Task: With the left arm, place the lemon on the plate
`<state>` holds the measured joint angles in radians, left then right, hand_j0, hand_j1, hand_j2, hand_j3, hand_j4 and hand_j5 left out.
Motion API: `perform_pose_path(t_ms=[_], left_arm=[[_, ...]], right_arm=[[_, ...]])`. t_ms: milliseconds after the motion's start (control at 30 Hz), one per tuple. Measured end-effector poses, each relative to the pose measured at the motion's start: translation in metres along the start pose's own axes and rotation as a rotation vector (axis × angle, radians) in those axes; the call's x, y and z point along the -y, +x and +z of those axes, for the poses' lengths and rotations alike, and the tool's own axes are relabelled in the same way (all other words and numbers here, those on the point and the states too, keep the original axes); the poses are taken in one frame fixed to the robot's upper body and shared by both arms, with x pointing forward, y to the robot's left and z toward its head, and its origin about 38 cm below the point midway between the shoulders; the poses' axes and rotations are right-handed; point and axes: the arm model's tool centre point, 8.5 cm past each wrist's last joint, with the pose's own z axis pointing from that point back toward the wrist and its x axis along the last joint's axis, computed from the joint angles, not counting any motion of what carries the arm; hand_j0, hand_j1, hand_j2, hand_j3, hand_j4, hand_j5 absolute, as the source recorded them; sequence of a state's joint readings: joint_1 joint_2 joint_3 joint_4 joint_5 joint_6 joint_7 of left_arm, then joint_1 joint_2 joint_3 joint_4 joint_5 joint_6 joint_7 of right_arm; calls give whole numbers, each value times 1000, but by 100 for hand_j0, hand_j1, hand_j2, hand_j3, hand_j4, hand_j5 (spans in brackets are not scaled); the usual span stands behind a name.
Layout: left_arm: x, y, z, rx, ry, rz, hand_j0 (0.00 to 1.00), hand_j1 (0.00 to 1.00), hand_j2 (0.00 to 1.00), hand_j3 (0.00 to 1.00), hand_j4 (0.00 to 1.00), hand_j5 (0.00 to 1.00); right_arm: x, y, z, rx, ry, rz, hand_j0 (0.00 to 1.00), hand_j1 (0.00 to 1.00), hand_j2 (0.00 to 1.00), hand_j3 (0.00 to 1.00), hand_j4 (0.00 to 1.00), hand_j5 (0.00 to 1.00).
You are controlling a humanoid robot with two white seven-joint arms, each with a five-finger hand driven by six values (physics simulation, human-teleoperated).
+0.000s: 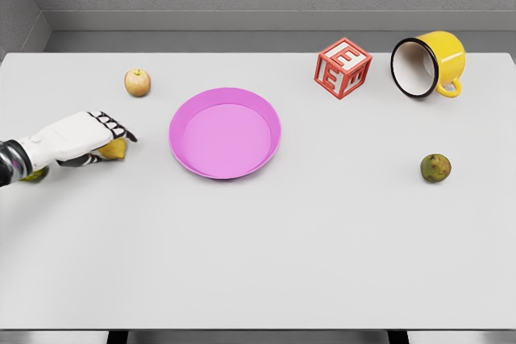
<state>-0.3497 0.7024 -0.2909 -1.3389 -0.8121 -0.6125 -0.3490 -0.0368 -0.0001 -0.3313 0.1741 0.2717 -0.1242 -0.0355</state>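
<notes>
Grasp step in hand: lemon enclosed by left hand near table left edge. Lift and carry to plate required next.

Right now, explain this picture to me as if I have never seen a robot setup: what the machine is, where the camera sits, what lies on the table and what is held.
This is a simulator's render, seen from a camera on a humanoid robot's head, looking down at a white table. The white shape at the left edge is the robot's left hand; its fingers are curled over a yellow lemon, which sits left of the pink plate. The plate holds nothing yet. Behind the hand lies a small apple. Far right, a red letter block stands beside a yellow mug tipped on its side. A greenish fruit lies alone nearer the front. The right arm is out of view.
</notes>
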Motion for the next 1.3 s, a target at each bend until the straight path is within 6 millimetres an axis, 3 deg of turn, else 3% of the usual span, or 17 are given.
perform_pose_path(t_ms=[67,267,467,867,1300], left_arm=[[0,-1,1,-2,-4,-1,61,61,61,61,61,61],[0,-1,1,-3,-7,-4,52,52,52,52,52,52],[-2,-1,1,0,0,-2,51,51,51,51,51,51],[-46,4,-4,34,126,-7,48,48,48,48,48,48],[-62,52,-52,149,241,79,48,48,48,48,48,48]], right_arm=[[0,0,0,0,0,0,100,100,100,100,100,100],[0,0,0,0,0,0,100,100,100,100,100,100],[0,0,0,0,0,0,100,100,100,100,100,100],[0,0,0,0,0,0,100,100,100,100,100,100],[0,0,0,0,0,0,100,100,100,100,100,100]])
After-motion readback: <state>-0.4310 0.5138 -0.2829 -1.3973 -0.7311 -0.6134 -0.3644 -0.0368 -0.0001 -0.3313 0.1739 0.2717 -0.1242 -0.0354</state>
